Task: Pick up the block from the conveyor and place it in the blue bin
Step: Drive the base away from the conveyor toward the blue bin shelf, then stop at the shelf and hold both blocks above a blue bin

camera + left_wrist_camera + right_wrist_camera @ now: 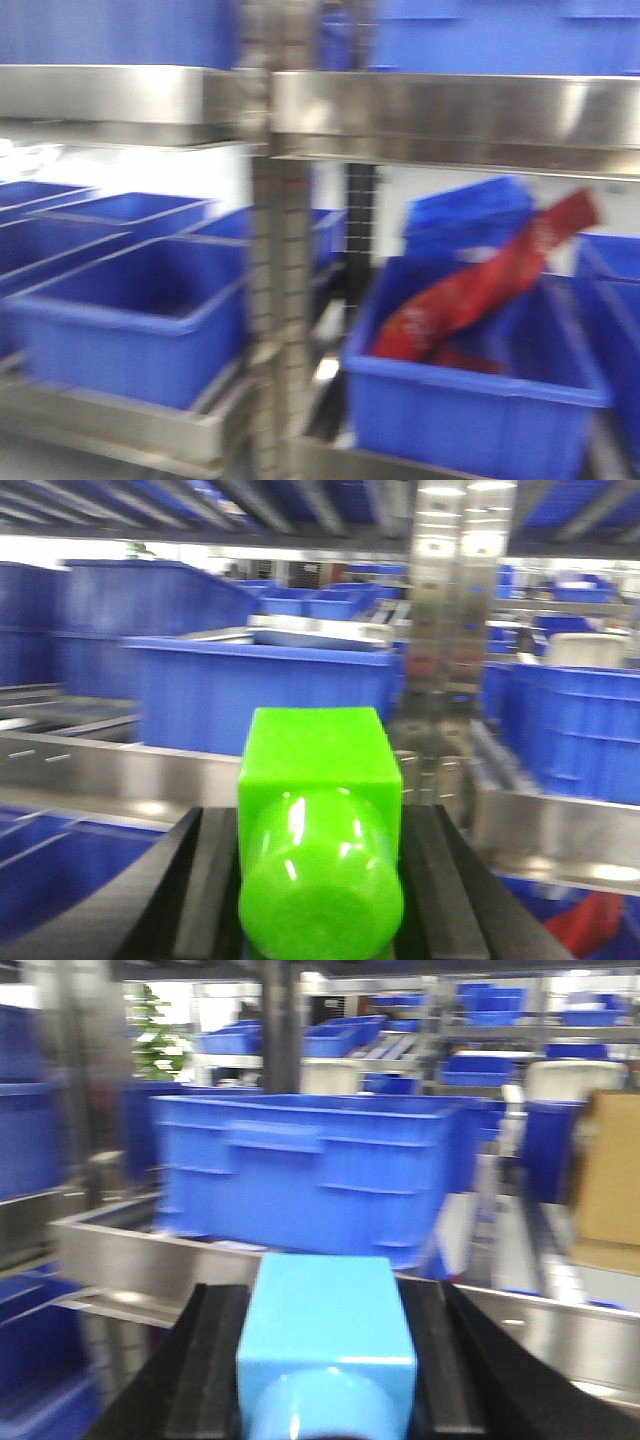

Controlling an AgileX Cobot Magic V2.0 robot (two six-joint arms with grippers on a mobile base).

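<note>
Short of the blue bin (310,1175), left gripper (322,880) clamps a green block (320,770), right gripper (325,1360) a pale-blue block (325,1300); carry step judged, release over bin next.

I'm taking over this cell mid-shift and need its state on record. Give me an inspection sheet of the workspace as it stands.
Surface: stainless-steel rack shelves; conveyor not in view.
Job's things: bright green plastic block and light blue plastic block, each held; open blue plastic bins on the shelves.
Clutter: crumpled red packet lying in the front-right blue bin.
Pincers: left pincer shut on the green block; right pincer shut on the light blue block.
Cables: nothing seen.
Surroundings: further racks of blue bins, leafy green plant, brown cardboard box; views blurred.
</note>
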